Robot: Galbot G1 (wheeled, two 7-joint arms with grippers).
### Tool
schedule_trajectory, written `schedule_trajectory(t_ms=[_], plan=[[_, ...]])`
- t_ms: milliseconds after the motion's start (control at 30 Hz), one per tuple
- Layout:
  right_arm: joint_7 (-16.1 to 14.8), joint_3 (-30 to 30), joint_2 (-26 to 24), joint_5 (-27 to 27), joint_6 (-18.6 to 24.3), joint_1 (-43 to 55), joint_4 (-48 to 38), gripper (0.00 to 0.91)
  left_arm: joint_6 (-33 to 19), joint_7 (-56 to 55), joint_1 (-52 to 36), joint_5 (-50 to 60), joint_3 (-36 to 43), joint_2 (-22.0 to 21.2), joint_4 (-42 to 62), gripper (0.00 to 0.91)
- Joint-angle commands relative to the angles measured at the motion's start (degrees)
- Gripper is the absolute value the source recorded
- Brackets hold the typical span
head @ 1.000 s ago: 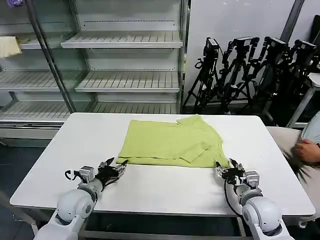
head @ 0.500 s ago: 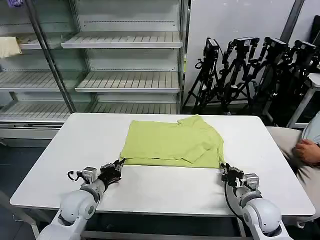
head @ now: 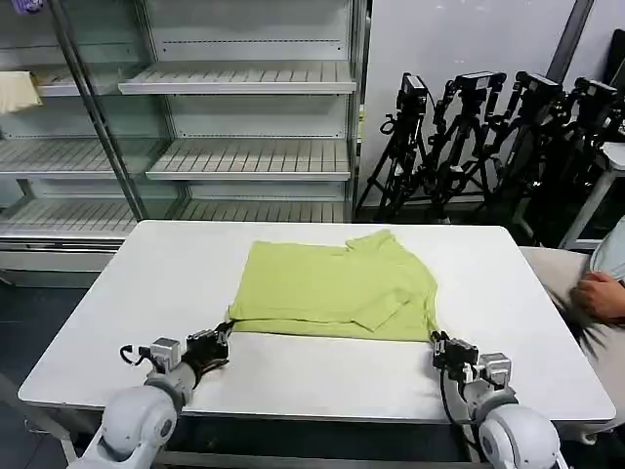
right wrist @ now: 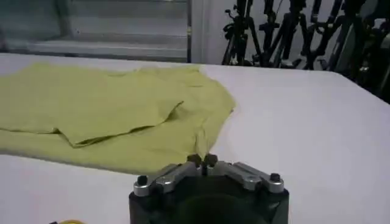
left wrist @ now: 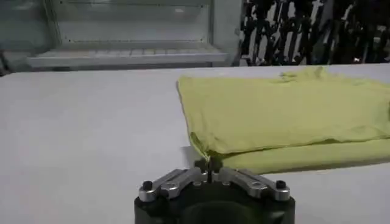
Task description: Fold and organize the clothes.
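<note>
The left gripper (head: 224, 333) sits low over the near left part of the white table (head: 117, 293), its two fingers pressed together on the near left corner of the yellow-green T-shirt (head: 332, 288); in the left wrist view the same gripper (left wrist: 208, 163) has its metal tips meeting on a thin pinch of the shirt's (left wrist: 286, 115) edge, where the upper layer lifts slightly off the layer beneath. The shirt lies flat on the middle of the table, already folded into a rough rectangle, its far edge toward the shelves (head: 244, 117) and its near edge running straight between the two grippers. A folded sleeve lies across its right half, and the collar end makes a small hump at the far right corner. No print can be made out on the cloth. To the right, the right gripper (head: 437, 341) rests at the near right corner of the shirt, fingers likewise closed on the fabric; in the right wrist view that gripper (right wrist: 202, 161) nips the shirt's (right wrist: 103, 109) corner where a narrow fold of cloth runs down to the tips. Beyond the table on the right stand black tripods (head: 488, 137) against the wall.
</note>
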Motion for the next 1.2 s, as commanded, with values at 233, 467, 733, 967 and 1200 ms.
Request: schedule_trajectory(t_ms=[233,467,733,967,1200], plan=[[-0.27,1.27,1.2,-4.48,1.98,-16.99,13.33,0.0,-0.13,0.26,25.21,1.03,-12.55,0.7,-18.23,0.01],[-0.08,2.14,1.81,-5.03,2.31,-19.81,14.85,0.0,-0.15,0.16,29.6,1.47,-15.07,0.37,-20.31,0.01],[-2.99,4.3,1.42,-7.09,0.9,-20.67,18.43,0.907,-0.02,-0.06,32.39,3.11,-15.67,0.47,-24.04,0.907],[-4.54,7.71,0.43,-5.37,-0.62,-21.1,23.91,0.907,0.03,-0.14,31.42,3.61,-19.94,2.6,-28.78,0.907],[-1.21,4.65,-1.78,-3.59,-0.69,-4.26,17.7,0.907,-0.08,-0.58,17.76,-2.91,-17.85,6.96,-22.24,0.907]])
